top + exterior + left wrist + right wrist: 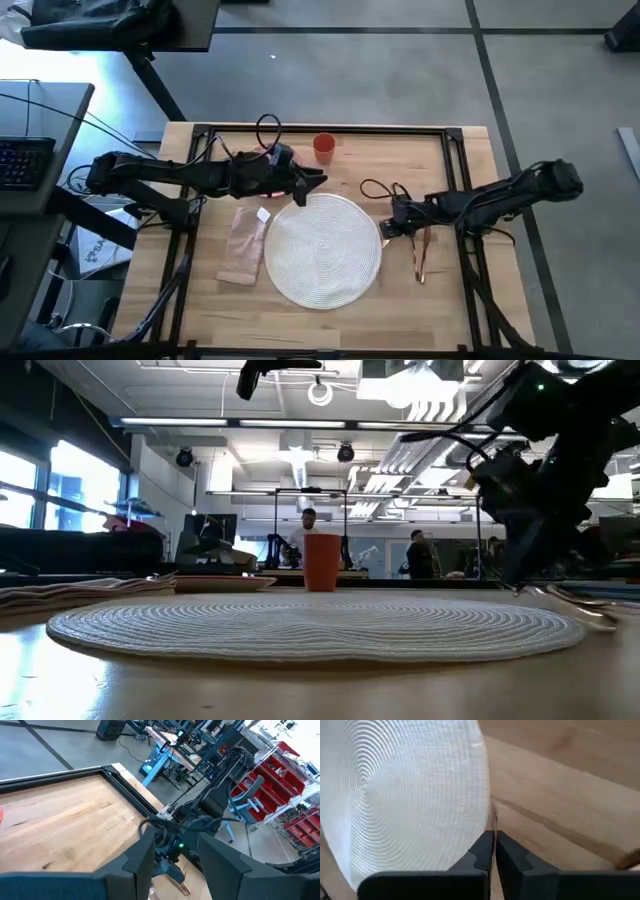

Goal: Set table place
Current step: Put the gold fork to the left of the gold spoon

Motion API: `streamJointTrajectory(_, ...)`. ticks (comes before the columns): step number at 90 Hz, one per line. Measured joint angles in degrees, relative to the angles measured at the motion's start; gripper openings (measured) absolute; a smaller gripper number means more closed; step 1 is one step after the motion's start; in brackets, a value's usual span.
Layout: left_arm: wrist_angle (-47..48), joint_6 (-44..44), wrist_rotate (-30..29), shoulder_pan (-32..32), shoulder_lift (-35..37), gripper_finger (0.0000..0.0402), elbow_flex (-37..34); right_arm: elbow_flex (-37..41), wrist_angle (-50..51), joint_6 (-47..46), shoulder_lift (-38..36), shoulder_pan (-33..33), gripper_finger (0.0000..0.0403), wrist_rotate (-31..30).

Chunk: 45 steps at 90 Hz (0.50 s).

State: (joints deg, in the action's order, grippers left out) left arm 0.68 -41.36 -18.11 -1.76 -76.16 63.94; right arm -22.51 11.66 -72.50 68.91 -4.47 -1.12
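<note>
The round white woven placemat point(325, 248) lies flat in the middle of the wooden table point(450, 300). A beige napkin point(243, 245) lies flat to its left, and an orange cup point(324, 147) stands upright near the far edge. Copper cutlery point(420, 255) lies on the table right of the mat. My left gripper point(315, 184) hangs open over the mat's far rim and holds nothing. My right gripper point(385, 228) is down at the mat's right rim, shut on a thin cutlery piece point(493, 820). My right gripper pinches a thin piece of cutlery point(493, 832) between its two fingers. The piece shows edge-on and sticks out forward past the fingertips, along the fingers, right beside the placemat's rim point(482, 795). Which end of the piece is held cannot be told.
A black metal frame point(330, 130) runs along the table's edges. A grey desk with a keyboard point(25, 160) stands off the table's left. People stand in the room behind the far edge point(420, 555). Bare wood lies near the front edge and at the far right.
</note>
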Motion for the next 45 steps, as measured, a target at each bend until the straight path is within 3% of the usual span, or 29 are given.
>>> streamJointTrajectory(14,0.1,0.0,0.1,0.0,0.0,0.0131,0.0,2.1,-0.1,-0.2,-0.8,0.0,0.0,0.1)
streamJointTrajectory(30,0.3,-0.1,1.1,0.0,0.0,0.0131,0.0,1.0,1.6,8.1,-0.8,-0.1,0.0004,0.2)
streamJointTrajectory(45,0.5,-0.6,1.1,0.0,0.0,0.0131,0.0,-1.6,9.3,12.4,-0.7,-0.1,0.0052,0.0)
